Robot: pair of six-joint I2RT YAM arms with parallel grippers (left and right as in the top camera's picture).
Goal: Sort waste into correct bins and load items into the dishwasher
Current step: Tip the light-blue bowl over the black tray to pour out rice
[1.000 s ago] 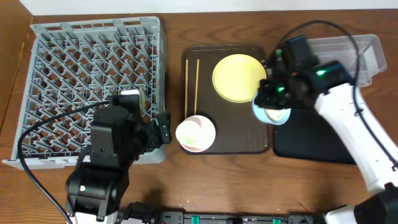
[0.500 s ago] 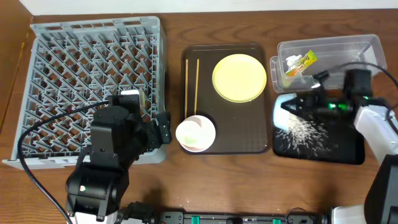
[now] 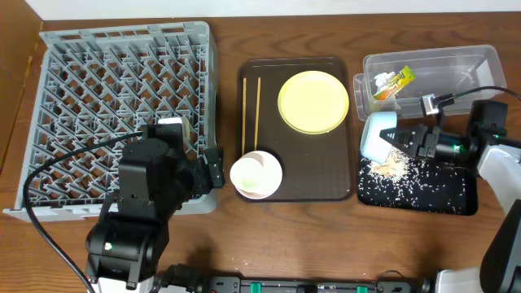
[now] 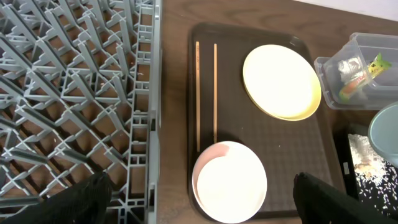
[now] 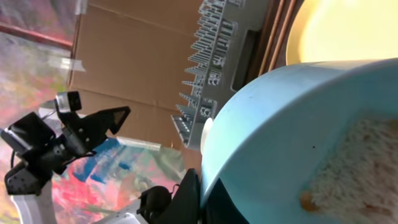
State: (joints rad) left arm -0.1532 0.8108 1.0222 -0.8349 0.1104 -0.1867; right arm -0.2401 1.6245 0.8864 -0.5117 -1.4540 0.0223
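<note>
Rice crumbs [image 3: 415, 185] that were falling in a stream half a second ago now lie scattered over the black tray [image 3: 460, 205], which sits on the worktop just right of the near half of the serving tray [image 3: 309, 163]. The right arm has drawn back a little, further right of the serving tray. The right end effector [image 3: 400, 138] is clamped on the rim of the light blue bowl [image 3: 376, 134] and holds it tipped on its side just off the serving tray's right edge, with its mouth facing away from that tray and over the black one. The right wrist view shows a patch of rice clinging inside the bowl, and a thicker clump of crumbs lies below its mouth. Right of the serving tray's far corner stands the clear tub [image 3: 480, 61], with the snack wrapper [image 3: 394, 81] lying in the end nearest the serving tray. On the serving tray itself, the chopsticks [image 3: 251, 114] lie side by side along its left edge. The yellow plate [image 3: 313, 102] fills its far right part, and the white bowl [image 3: 256, 174] sits at its near left corner. The dish rack [image 3: 122, 98] stands close beside the serving tray on its left. The left end effector [image 4: 200, 180] has not shifted and hangs above the dish rack's near right corner, its fingers spread wide apart.
</note>
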